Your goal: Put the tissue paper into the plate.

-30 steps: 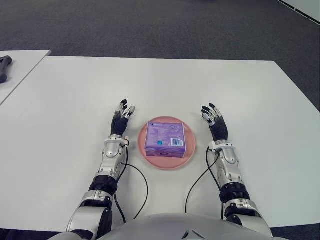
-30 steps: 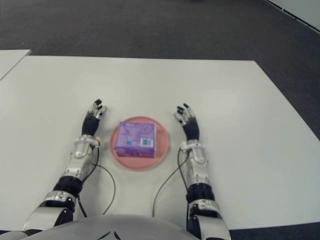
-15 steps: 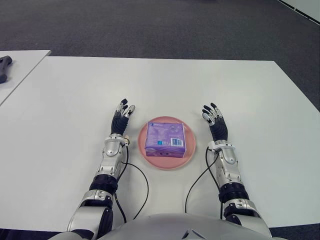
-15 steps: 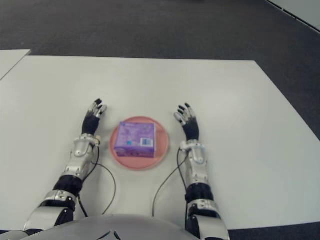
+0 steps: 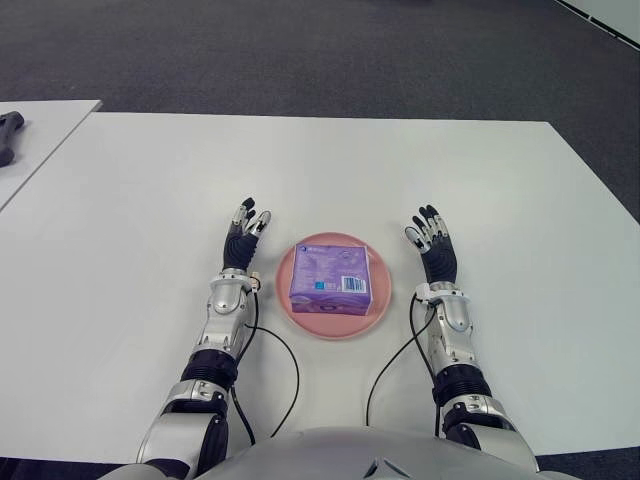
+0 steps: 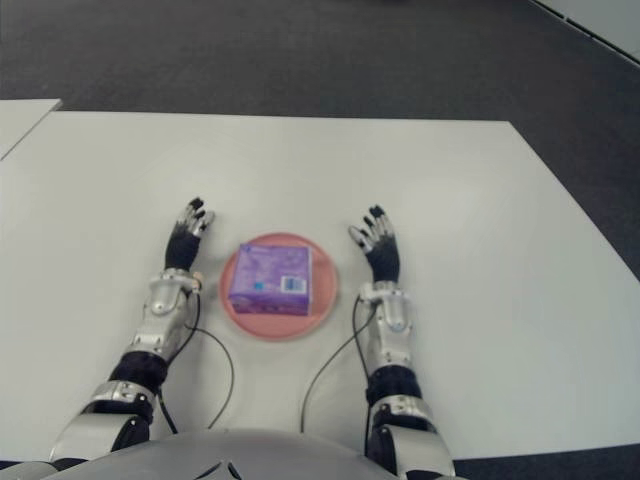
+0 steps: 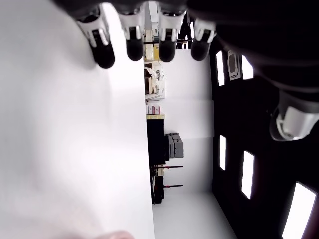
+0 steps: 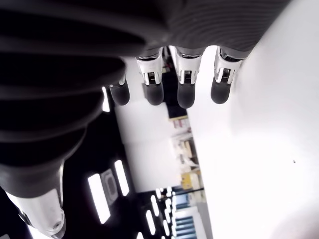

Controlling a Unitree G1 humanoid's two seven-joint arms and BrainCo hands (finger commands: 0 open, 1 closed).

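A purple pack of tissue paper (image 5: 332, 278) lies flat inside the pink plate (image 5: 303, 324) on the white table (image 5: 330, 170), near my body. My left hand (image 5: 245, 233) shows just left of the plate, fingers stretched out and holding nothing. My right hand (image 5: 433, 242) shows just right of the plate, fingers also extended and empty. Both wrist views show straight fingertips (image 7: 134, 49) (image 8: 185, 93) with nothing between them.
A second white table (image 5: 35, 135) stands at the far left with a dark object (image 5: 8, 133) on it. Dark carpet (image 5: 300, 50) lies beyond the table. Black cables (image 5: 285, 385) run from both forearms across the near table edge.
The right hand has opened its fingers slightly wider. The left hand, plate and tissue pack have not moved.
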